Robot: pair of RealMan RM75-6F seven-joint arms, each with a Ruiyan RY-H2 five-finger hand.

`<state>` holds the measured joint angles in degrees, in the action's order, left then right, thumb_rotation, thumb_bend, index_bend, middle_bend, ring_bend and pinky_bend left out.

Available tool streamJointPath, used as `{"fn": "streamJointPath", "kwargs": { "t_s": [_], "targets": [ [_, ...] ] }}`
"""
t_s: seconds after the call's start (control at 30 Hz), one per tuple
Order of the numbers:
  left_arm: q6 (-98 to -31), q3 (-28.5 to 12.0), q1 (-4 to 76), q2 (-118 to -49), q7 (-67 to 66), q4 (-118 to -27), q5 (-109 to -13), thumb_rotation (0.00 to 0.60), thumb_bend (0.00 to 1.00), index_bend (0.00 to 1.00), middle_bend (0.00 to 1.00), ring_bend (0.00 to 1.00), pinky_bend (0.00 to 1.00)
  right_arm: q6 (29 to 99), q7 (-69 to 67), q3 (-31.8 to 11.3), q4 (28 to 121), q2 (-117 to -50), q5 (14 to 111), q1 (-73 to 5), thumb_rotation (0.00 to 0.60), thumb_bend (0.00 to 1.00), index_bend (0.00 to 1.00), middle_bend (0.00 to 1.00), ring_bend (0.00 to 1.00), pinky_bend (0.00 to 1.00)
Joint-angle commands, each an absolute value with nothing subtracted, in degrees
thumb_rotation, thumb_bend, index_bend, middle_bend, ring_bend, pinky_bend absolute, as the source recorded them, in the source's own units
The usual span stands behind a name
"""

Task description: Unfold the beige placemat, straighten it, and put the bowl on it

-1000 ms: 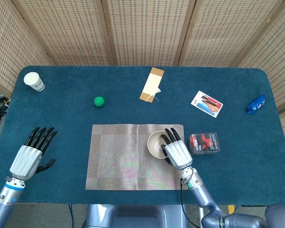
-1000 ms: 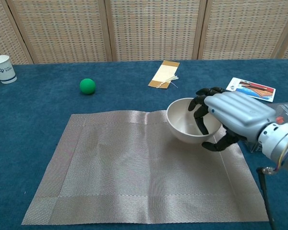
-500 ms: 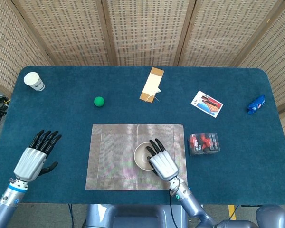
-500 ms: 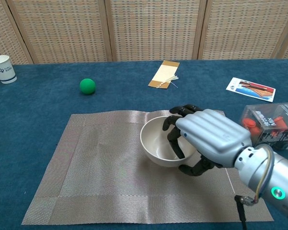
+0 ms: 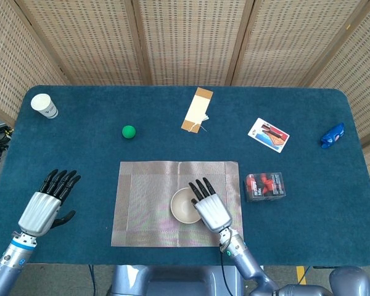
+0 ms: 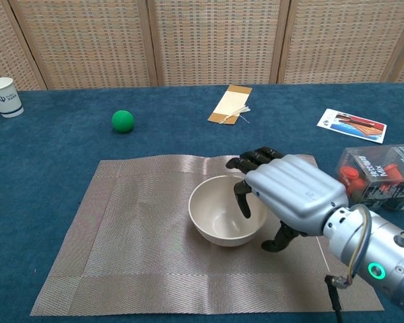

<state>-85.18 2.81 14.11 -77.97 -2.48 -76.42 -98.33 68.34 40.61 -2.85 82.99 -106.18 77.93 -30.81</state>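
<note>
The beige placemat (image 5: 142, 203) (image 6: 135, 229) lies flat and unfolded at the table's front middle. A cream bowl (image 5: 184, 205) (image 6: 222, 215) stands upright on its right half. My right hand (image 5: 209, 206) (image 6: 293, 195) is at the bowl's right rim. Most of its fingers stretch out above the rim, one dips inside, and the thumb sits off the outer wall. My left hand (image 5: 46, 206) hovers over bare table left of the mat, fingers spread and holding nothing; the chest view does not show it.
A clear box of red items (image 5: 265, 186) (image 6: 377, 176) stands just right of the mat. Further back are a green ball (image 5: 129, 131), a paper cup (image 5: 44, 105), a cardboard strip (image 5: 197, 110), a printed card (image 5: 268, 134) and a blue object (image 5: 332, 135).
My right hand carried the bowl leftward from the mat's right edge toward its middle and set it down. Its fingers have since opened wider, one still dipping into the bowl. The left hand barely moved.
</note>
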Motion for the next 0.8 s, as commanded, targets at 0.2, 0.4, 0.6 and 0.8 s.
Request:
{"fn": "streamJointPath", "kwargs": {
  "t_s": [0.2,0.4,0.6,0.8],
  "targets": [
    [-85.85,3.12,14.03,-78.54,-4.14,-75.4,-99.55,0.6,0.23,0.0,0.0,0.0,0.0,71.04,46.71,-4.15,89.96,-101.25,75.59,-29.07,0.6,0.24,0.44,0.06,0.0,0.01],
    [-85.14,3.05,13.84,-78.06,-4.07,-76.6,-98.51,0.6,0.23,0.0,0.0,0.0,0.0,75.08,47.58,-5.24,94.54,-96.02,76.31,-27.28,0.6,0.24,0.42,0.05,0.0,0.01],
    [-85.82,2.9,13.5,-77.89,-4.66,-77.29,-98.52,0.6,0.23,0.0,0.0,0.0,0.0,79.72,41.71,-6.56,99.1,-88.31,78.49,-24.47,0.6,0.23,0.35,0.03,0.0,0.0],
    [-86.25,2.59,12.91,-77.74,-4.85,-77.86,-97.72,0.6,0.23,0.0,0.0,0.0,0.0,83.15,30.68,-7.28,98.78,-81.17,79.53,-20.81,0.6,0.17,0.22,0.0,0.0,0.0]
  ]
}}
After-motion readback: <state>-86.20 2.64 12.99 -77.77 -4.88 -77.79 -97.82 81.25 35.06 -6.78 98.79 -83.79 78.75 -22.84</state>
